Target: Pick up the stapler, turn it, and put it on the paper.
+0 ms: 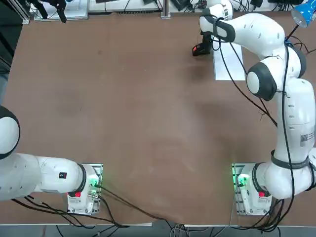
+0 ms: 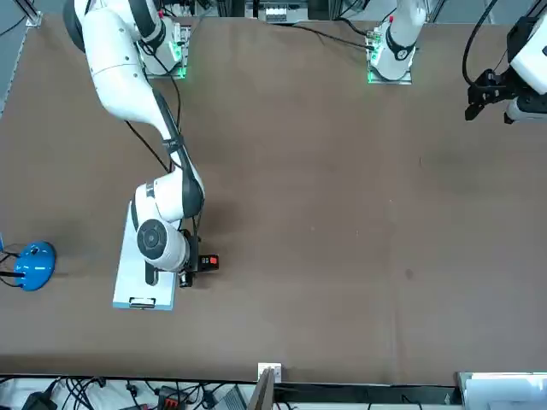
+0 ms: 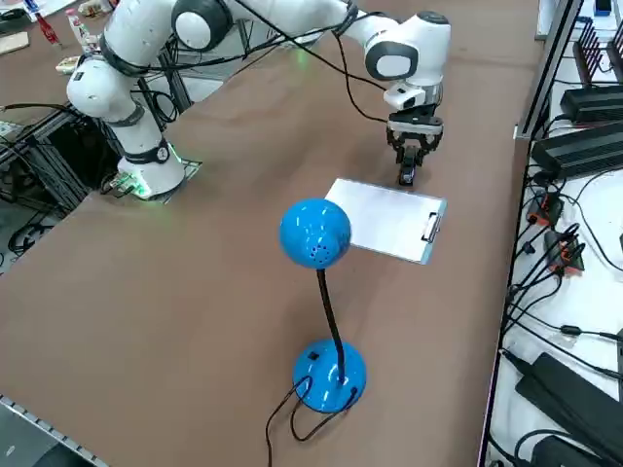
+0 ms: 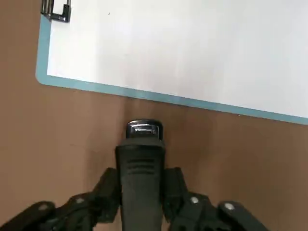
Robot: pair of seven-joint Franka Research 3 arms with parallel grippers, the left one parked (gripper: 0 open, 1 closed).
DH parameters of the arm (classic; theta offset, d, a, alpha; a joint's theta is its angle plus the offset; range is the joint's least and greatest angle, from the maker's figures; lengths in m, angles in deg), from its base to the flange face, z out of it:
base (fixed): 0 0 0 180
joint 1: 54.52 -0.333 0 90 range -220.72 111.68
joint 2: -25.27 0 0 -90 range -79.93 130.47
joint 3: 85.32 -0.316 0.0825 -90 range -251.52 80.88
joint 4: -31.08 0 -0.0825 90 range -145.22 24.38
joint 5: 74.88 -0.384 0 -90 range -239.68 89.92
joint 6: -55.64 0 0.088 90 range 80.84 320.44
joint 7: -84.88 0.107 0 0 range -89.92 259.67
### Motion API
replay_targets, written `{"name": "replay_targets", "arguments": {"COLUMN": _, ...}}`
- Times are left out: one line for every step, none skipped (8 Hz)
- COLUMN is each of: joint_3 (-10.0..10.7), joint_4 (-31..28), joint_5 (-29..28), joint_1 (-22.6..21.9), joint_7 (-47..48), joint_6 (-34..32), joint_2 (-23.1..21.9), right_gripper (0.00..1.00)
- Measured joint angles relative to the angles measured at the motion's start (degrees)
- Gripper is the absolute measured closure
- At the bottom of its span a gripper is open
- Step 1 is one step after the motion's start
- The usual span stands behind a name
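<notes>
My right gripper (image 4: 142, 187) clamps the stapler (image 4: 140, 168) by its long sides, one finger to each flank, at the table's upper right in the top view. The black tool lies just beside the clipboard (image 3: 425, 249) bearing the white paper (image 4: 192, 48), and is apart from it. I grip across the narrow body, presumably because that gives my fingers two firm faces and should let the tool turn with my wrist. Its rounded end points toward the sheet, clear of my fingertips. Whether it has left the brown tabletop (image 1: 123, 123), I cannot tell. The metal clip (image 4: 60, 14) sits at one short edge, leaving broad white space where, I judge, the turned stapler could be set down.
</notes>
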Motion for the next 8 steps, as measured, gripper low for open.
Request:
{"name": "replay_targets", "arguments": {"joint_3": 0.0, "joint_4": 0.2, "joint_5": 0.2, "joint_1": 0.0, "joint_7": -0.7, "joint_6": 0.0, "joint_2": 0.0, "right_gripper": 0.58}}
{"name": "replay_targets", "arguments": {"joint_3": 0.0, "joint_4": 0.6, "joint_5": 0.4, "joint_1": 0.0, "joint_7": -2.5, "joint_6": -0.3, "joint_2": -0.1, "right_gripper": 0.58}}
{"name": "replay_targets", "arguments": {"joint_3": 0.0, "joint_4": 1.2, "joint_5": 0.5, "joint_1": 0.0, "joint_7": -5.2, "joint_6": -1.3, "joint_2": -0.3, "right_gripper": 0.58}}
{"name": "replay_targets", "arguments": {"joint_3": 0.1, "joint_4": 1.9, "joint_5": 0.7, "joint_1": 0.0, "joint_7": -8.9, "joint_6": -2.7, "joint_2": -1.2, "right_gripper": 0.58}}
{"name": "replay_targets", "arguments": {"joint_3": 0.1, "joint_4": 2.5, "joint_5": 0.8, "joint_1": 0.1, "joint_7": -13.1, "joint_6": -4.0, "joint_2": -2.7, "right_gripper": 0.58}}
{"name": "replay_targets", "arguments": {"joint_3": 0.2, "joint_4": 2.9, "joint_5": 0.8, "joint_1": 0.2, "joint_7": -18.1, "joint_6": -5.9, "joint_2": -4.8, "right_gripper": 0.58}}
{"name": "replay_targets", "arguments": {"joint_3": 0.3, "joint_4": 2.9, "joint_5": 0.9, "joint_1": 0.4, "joint_7": -24.2, "joint_6": -9.1, "joint_2": -7.0, "right_gripper": 0.58}}
{"name": "replay_targets", "arguments": {"joint_3": 0.5, "joint_4": 2.6, "joint_5": 0.9, "joint_1": 0.6, "joint_7": -31.6, "joint_6": -12.5, "joint_2": -8.8, "right_gripper": 0.58}}
